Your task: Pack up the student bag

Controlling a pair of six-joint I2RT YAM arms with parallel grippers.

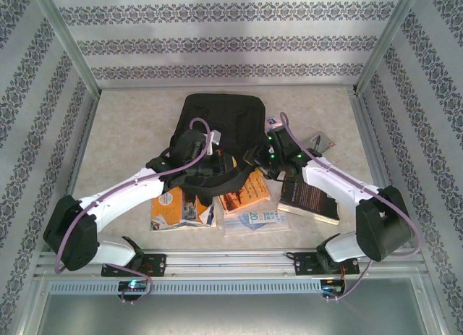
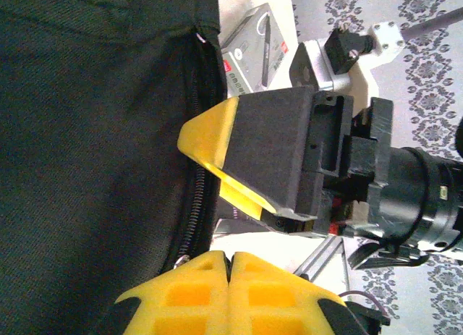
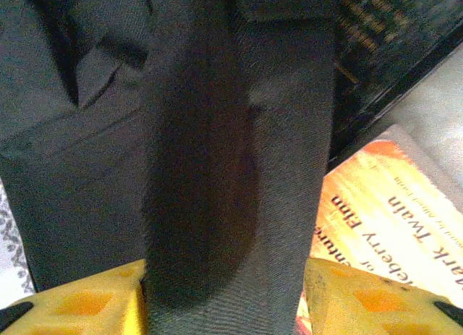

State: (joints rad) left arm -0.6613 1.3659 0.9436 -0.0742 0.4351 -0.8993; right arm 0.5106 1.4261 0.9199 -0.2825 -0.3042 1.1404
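Item: large black soft fabric backpack point(image 1: 221, 121), centre-far on the counter point(image 1: 130, 132), long axis near-to-far; contents we cannot see. We note left gripper point(image 2: 230, 257) jaws pressed shut; right gripper point(image 3: 224, 277) jaws part-way apart astride its fabric, and we cannot tell whether they grip it.

The student bag point(image 1: 221, 114) hides part of the orange book point(image 1: 246, 194).

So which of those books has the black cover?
The book at the right end of the row; the others have orange, white or blue covers.
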